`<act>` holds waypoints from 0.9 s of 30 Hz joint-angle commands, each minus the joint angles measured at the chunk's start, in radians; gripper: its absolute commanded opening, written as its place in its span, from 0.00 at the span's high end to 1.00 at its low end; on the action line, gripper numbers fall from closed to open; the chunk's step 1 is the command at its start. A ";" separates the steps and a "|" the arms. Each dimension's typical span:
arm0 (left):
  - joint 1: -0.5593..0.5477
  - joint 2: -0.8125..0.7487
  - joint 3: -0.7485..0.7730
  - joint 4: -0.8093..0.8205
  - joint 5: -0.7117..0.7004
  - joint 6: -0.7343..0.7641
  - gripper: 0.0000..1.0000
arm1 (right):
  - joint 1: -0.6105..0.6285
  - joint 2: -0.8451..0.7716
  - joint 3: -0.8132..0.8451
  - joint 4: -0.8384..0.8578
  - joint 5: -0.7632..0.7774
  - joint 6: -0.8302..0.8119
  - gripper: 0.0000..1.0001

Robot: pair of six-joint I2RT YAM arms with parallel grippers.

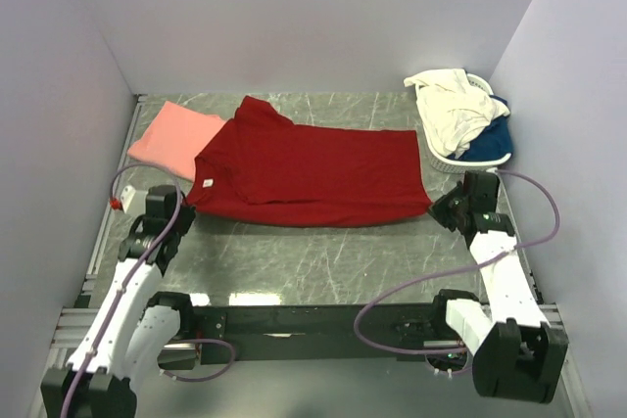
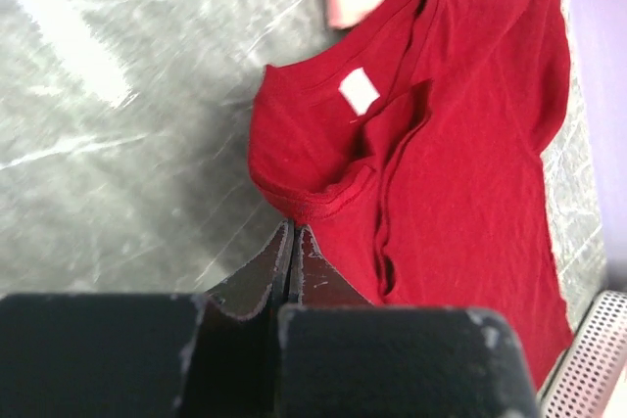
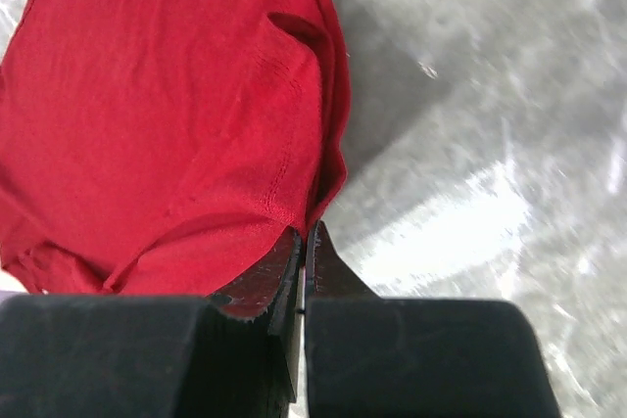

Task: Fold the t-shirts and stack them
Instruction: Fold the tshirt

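Spread across the grey marbled table point(image 1: 313, 261): deep red cotton t-shirt point(image 1: 313, 173), collar to the left. The left claw point(image 2: 292, 237) is pinched together on the collar end, the right claw point(image 3: 306, 237) on the bottom hem corner. Risk: both bites look shallow, right at the edge, so the cloth may slip free on lifting and skew the fold.

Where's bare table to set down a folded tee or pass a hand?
Widest: near strip of table in front of the red tee, from left gripper to right gripper. Narrow far strip behind the red tee, between pink tee and basket. Crowded: centre under red tee, far-right corner with basket.
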 commanded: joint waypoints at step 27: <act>0.000 0.415 0.322 0.135 -0.068 0.095 0.49 | 0.360 0.185 0.107 0.202 -0.012 -0.099 0.33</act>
